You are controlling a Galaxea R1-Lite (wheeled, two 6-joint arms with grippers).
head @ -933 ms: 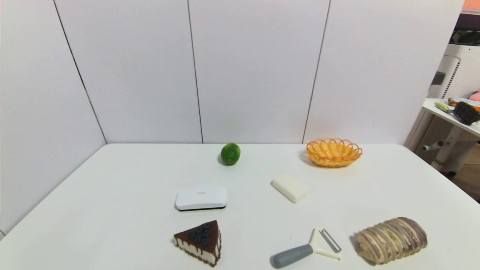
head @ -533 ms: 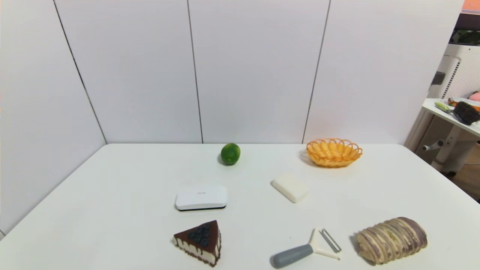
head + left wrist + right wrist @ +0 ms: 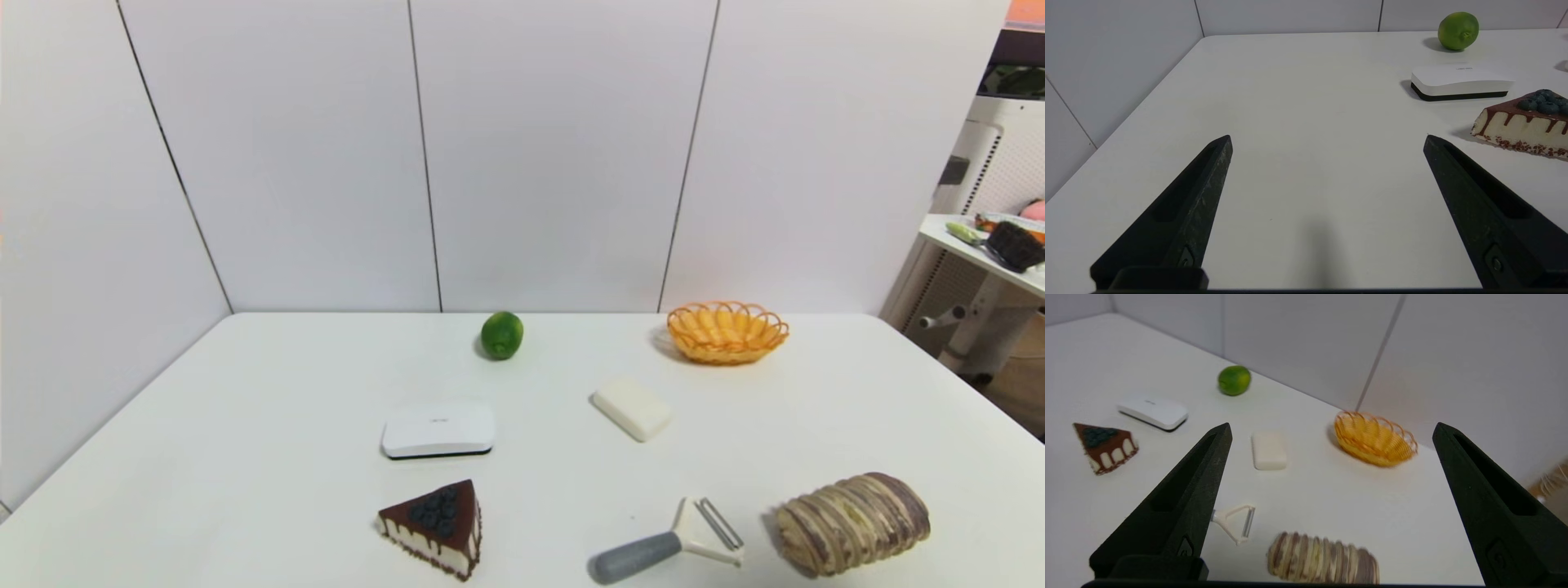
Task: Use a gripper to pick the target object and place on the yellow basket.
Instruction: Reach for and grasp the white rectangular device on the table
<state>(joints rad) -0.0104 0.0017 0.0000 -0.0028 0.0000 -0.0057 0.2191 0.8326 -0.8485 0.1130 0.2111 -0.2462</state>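
On the white counter, at the left claw's 2 o'clock, the flat white plastic device lies ungrasped; both claws, right included, are spread wide, empty. Its low profile risks slipping before the round orange-yellow woven basket is reached.

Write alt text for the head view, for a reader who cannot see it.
A white table holds seven items and no robot arm shows: a flat white device left of centre, an empty yellow basket far right, a lime at the back. A cream bar lies between device and basket; nearest the camera are a cake slice, a peeler and a striped bread roll.
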